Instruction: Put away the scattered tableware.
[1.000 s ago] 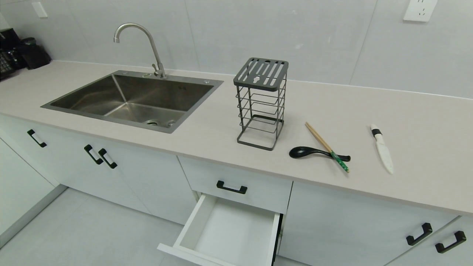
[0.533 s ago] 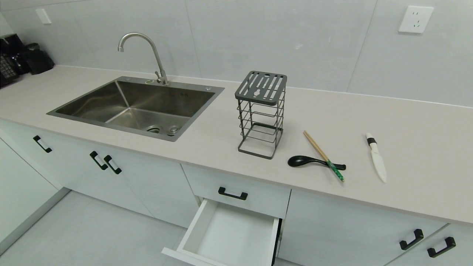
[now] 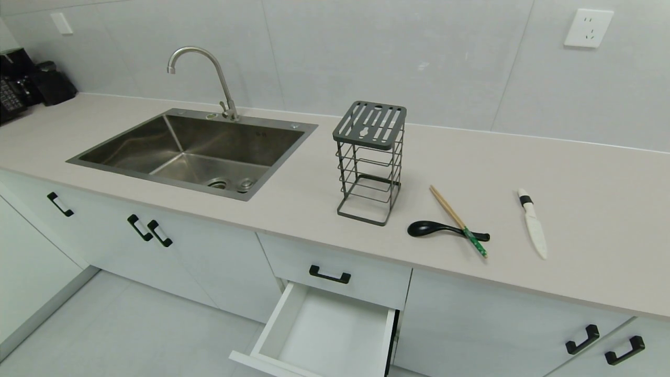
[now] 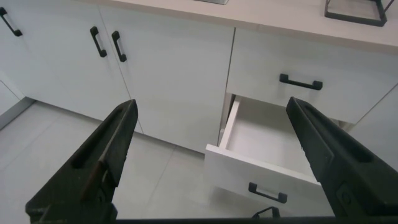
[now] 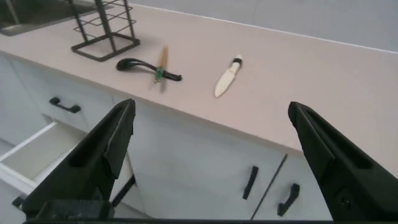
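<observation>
The black spoon (image 3: 434, 228) lies on the countertop (image 3: 293, 201) near its front edge, just right of the wire rack (image 3: 370, 162). The chopsticks (image 3: 458, 220) lie across its handle and touch it. The white knife (image 3: 533, 222) rests by itself farther right, apart from both. The rack stands upright with its slotted top free, which suggests it is the intended home for these pieces. The open drawer (image 3: 324, 335), below and slightly left of the rack, could be meant for them instead, and I cannot settle which from here. Both arms are held above counter height, off the counter. The left gripper (image 4: 210, 106) is spread wide and empty, facing the drawer. The right gripper (image 5: 211, 107) is equally wide and empty, facing the spoon, chopsticks and knife, and is likely readied for a first pick.
</observation>
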Tool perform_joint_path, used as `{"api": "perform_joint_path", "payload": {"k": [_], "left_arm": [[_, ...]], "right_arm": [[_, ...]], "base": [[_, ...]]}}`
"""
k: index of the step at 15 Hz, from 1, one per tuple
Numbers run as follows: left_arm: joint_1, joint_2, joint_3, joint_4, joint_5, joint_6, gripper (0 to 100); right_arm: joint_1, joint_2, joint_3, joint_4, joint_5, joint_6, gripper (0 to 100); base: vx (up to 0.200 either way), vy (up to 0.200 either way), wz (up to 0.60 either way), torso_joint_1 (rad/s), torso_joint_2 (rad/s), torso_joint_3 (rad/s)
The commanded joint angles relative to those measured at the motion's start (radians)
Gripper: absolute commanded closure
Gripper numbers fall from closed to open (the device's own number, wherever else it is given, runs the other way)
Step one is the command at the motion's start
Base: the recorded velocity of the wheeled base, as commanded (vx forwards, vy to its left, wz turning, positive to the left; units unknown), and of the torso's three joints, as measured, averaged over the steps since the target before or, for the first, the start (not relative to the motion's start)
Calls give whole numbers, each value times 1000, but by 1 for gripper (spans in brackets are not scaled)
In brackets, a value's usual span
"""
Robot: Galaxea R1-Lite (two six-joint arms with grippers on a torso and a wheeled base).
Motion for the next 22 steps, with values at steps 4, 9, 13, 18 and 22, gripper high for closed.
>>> {"api": "perform_joint_path", "payload": {"k": [4,9,13,18,22], "left_arm": [[1,2,0,0,0,0,0],[1,2,0,0,0,0,0],[1,2,0,0,0,0,0],[1,2,0,0,0,0,0],[1,2,0,0,0,0,0]], "right_arm": [[100,433,-66,-31,90,-20,0],[146,752,-72,-278,98,-69,0],[146,959,-106,-506,99,-69,0],[160,1071,-121,-579,99,-71,0],[165,1104,-135,-579,124,-72,0]], "base": [[0,0,0,0,0,0],[0,0,0,0,0,0],[0,0,0,0,0,0],[0,0,0,0,0,0],[0,0,0,0,0,0]]}}
